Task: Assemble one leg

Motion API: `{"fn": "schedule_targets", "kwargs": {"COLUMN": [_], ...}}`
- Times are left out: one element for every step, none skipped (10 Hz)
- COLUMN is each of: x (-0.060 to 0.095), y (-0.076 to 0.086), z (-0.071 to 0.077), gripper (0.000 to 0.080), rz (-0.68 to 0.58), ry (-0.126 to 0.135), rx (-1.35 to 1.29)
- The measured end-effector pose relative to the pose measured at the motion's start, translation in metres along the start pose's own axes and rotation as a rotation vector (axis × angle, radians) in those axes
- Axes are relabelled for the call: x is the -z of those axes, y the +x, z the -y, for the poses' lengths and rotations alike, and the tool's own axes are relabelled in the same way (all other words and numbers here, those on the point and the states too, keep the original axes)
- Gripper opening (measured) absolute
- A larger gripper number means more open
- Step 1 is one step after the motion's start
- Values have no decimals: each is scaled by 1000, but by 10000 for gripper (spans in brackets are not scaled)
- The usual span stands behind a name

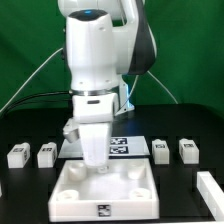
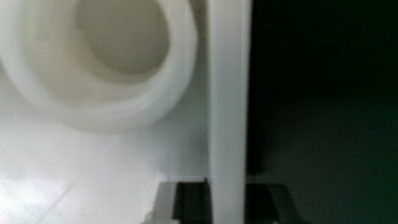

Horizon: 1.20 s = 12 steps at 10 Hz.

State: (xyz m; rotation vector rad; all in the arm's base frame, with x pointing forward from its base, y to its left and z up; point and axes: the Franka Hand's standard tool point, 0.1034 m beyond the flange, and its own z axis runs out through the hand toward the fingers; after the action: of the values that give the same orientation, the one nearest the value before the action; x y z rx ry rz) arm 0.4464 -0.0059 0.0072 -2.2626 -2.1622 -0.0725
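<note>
Several legs, small white tagged blocks, lie on the black table: two at the exterior view's left (image 1: 17, 155) (image 1: 46, 154) and two at its right (image 1: 160, 149) (image 1: 188, 150). My gripper (image 1: 95, 163) is down at the far edge of the large white square panel (image 1: 130, 190), away from every leg. In the wrist view my gripper (image 2: 228, 205) straddles the panel's thin edge wall (image 2: 228, 100), with a dark finger (image 2: 185, 203) pressed against each side. A round corner socket (image 2: 107, 50) lies just beside it. No leg shows in the wrist view.
The marker board (image 1: 120, 146) lies behind the panel, partly hidden by my arm. Another white block (image 1: 211, 187) lies near the exterior view's right edge. Black cables run behind the arm at the left.
</note>
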Motion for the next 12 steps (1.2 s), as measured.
{"fn": "schedule_targets", "kwargs": {"x": [-1, -1, -1, -1, -1, -3, -3, -3, -3, -3, -3, -3], "y": [14, 28, 35, 42, 52, 60, 68, 68, 68, 68, 68, 67], "z": [-7, -17, -27, -35, -45, -46, -46, -46, -46, -46, -46, -46], "gripper": [58, 58, 58, 58, 58, 58, 58, 59, 60, 60, 60, 60], "rz": [-7, -15, -18, -18, -20, -19, -16, -6, 2, 8, 8, 8], "ry": [-8, -19, -26, -17, -10, 9, 23, 41, 58, 62, 62, 62], "rx": [-4, 2, 0, -24, -33, -23, -27, -33, -35, -23, -22, -22]}}
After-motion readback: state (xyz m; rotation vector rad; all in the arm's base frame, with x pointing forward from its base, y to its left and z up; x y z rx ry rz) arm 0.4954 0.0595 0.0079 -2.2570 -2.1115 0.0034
